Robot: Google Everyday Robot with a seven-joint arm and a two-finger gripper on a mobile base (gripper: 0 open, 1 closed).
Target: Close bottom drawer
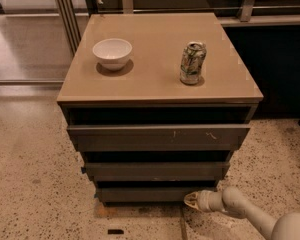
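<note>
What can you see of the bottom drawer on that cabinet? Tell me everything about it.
The bottom drawer is the lowest of three in the cabinet. It shows a narrow, flat, dark grey-brown front, plain, with no handle or marks. It sits level just above the floor, set further back than the two fronts above, with a dark gap over it. The gripper is low at its right end, at or against the front; contact isn't clear.

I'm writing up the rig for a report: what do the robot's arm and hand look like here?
The arm is a smooth, cream-white tube of rounded segments with ringed joints, no cables or markings showing. Its hand, low beside the bottom drawer, tapers to a yellowish tip.
</note>
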